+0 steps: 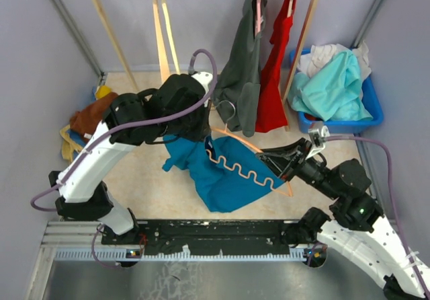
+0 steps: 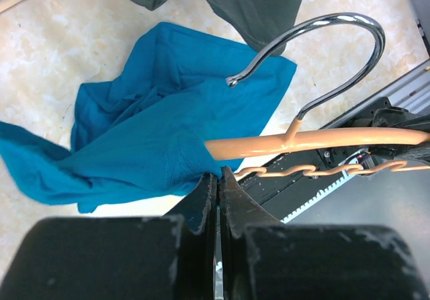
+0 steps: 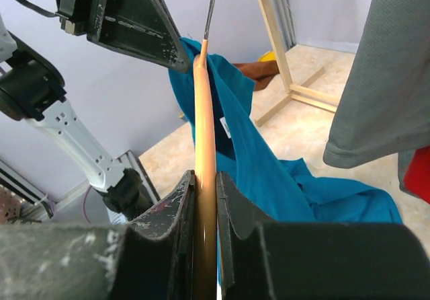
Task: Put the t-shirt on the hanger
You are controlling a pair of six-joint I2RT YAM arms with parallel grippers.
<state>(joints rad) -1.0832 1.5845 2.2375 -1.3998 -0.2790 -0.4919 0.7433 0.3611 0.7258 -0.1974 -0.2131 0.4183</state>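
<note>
The teal-blue t-shirt (image 1: 218,175) hangs bunched from my left gripper (image 1: 203,137), its lower part lying on the floor. In the left wrist view the left gripper (image 2: 219,173) is shut, pinching an edge of the t-shirt (image 2: 148,111) at its tips. The orange hanger (image 1: 245,169), with its wavy bottom bar and silver hook (image 1: 228,111), is held in front of the shirt. My right gripper (image 1: 270,159) is shut on one sloping arm of it. In the right wrist view, the hanger (image 3: 205,105) runs straight up between the jaws of the right gripper (image 3: 205,179), with the t-shirt (image 3: 269,165) draped beside it.
A wooden rack stands behind, carrying a dark grey shirt (image 1: 242,71), a red garment (image 1: 275,78) and a cream hanger (image 1: 161,31). A blue bin (image 1: 339,122) at the right holds an aqua garment (image 1: 332,85). A pile of brown cloth (image 1: 87,118) lies at the left.
</note>
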